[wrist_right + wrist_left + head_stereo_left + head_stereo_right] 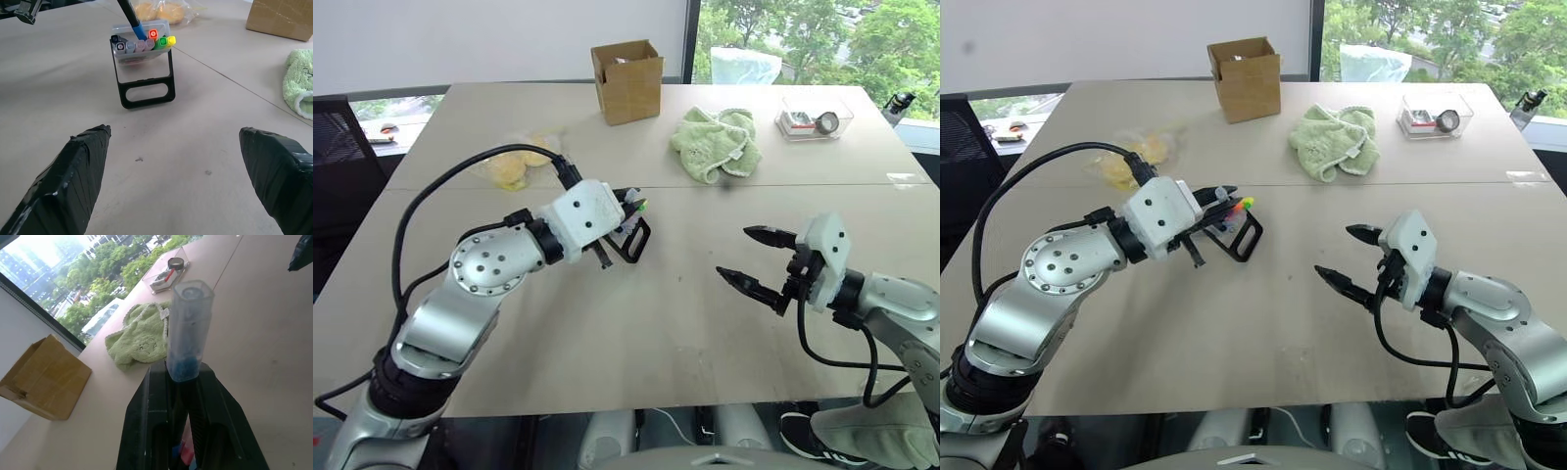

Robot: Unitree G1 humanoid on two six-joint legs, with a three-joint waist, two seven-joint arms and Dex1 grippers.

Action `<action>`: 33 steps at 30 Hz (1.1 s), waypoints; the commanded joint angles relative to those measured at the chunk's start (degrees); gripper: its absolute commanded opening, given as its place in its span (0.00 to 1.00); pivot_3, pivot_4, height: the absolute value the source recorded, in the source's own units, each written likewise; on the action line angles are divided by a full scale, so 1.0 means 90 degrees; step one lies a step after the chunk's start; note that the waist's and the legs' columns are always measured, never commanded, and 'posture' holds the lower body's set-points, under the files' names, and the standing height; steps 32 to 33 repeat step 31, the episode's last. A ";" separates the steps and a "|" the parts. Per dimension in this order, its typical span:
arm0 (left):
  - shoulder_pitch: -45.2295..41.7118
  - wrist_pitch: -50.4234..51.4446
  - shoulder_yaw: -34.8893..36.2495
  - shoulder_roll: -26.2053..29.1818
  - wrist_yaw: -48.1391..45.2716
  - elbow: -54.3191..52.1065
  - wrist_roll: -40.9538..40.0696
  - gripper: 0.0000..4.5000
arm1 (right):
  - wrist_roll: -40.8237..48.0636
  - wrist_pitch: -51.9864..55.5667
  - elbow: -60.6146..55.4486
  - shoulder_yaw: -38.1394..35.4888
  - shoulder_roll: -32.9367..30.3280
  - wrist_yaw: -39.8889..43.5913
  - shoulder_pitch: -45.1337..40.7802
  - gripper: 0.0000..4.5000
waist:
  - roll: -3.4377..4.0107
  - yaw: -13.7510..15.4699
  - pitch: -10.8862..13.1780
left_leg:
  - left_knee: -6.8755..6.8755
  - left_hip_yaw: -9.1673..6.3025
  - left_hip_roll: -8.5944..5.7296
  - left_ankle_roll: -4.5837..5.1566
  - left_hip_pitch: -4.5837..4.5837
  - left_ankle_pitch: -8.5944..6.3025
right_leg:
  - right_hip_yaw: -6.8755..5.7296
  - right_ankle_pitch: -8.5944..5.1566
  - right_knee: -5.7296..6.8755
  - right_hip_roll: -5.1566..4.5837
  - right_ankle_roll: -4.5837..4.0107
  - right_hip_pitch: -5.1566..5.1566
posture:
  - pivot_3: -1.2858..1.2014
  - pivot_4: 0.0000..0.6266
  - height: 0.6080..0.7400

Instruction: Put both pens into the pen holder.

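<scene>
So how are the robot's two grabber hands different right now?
The left gripper is shut on a pen with a blue tip, while the right gripper is open and holds nothing. The left gripper is right by the pen holder; the right gripper hangs over bare table, well away from it. Both have two black fingers.

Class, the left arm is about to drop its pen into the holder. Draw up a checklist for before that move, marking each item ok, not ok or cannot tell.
1. Left gripper shut on the blue-tipped pen: ok.
2. Pen tip at the pen holder opening: ok.
3. Right gripper open and clear of the holder: ok.
4. Holder resting steady on the table: ok.
5. Room among the highlighters for the pen: cannot tell.
6. Orange-ended pen already inside: cannot tell.
</scene>
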 commanded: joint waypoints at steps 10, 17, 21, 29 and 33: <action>-0.0360 0.0807 -0.0047 -0.0731 0.0053 0.0137 0.0530 0.51 | -0.0081 -0.0896 -0.0541 -0.0195 0.0028 0.0252 0.0352 1.00 | -0.0003 -0.0012 0.0002 | 0.0003 -0.0004 0.0003 0.0000 0.0003 0.0000 | -0.0004 -0.0004 0.0007 0.0003 0.0015 0.0003 | 0.52 0.24 1.00; 0.0430 0.1590 0.1387 -0.1022 -0.0882 -0.0508 -0.1787 0.84 | -0.0174 -0.1061 -0.0542 -0.0297 -0.0042 0.0226 0.0633 1.00 | -0.0003 -0.0023 0.0002 | 0.0002 -0.0002 0.0011 0.0000 0.0002 0.0000 | -0.0003 0.0011 0.0008 0.0002 0.0019 -0.0001 | 0.52 0.24 1.00; 0.1525 0.1947 0.2229 -0.0766 -0.1457 -0.0743 -0.2915 0.84 | -0.0288 -0.1062 -0.0512 -0.0668 -0.0176 0.0251 0.1266 1.00 | -0.0003 -0.0017 0.0002 | 0.0003 -0.0001 0.0011 -0.0001 0.0003 0.0001 | -0.0001 0.0001 0.0008 0.0001 0.0001 -0.0001 | 0.52 0.24 1.00; 0.3714 0.0978 0.2972 -0.0551 -0.1926 -0.0150 -0.2450 0.84 | -0.0812 -0.1533 -0.0366 -0.1723 -0.0204 0.0433 0.3028 1.00 | 0.0004 -0.0003 -0.0003 | 0.0008 0.0007 0.0011 -0.0001 0.0012 0.0000 | 0.0002 -0.0010 0.0009 -0.0003 0.0013 0.0003 | 0.52 0.24 1.00; 0.3902 0.0879 0.2999 -0.0616 -0.1859 -0.0119 -0.2428 0.84 | -0.0843 -0.1590 -0.0359 -0.1889 -0.0197 0.0483 0.3277 1.00 | 0.0003 -0.0002 -0.0003 | 0.0008 0.0007 0.0013 -0.0001 0.0024 -0.0001 | 0.0002 -0.0011 0.0009 -0.0007 0.0014 0.0015 | 0.52 0.24 1.00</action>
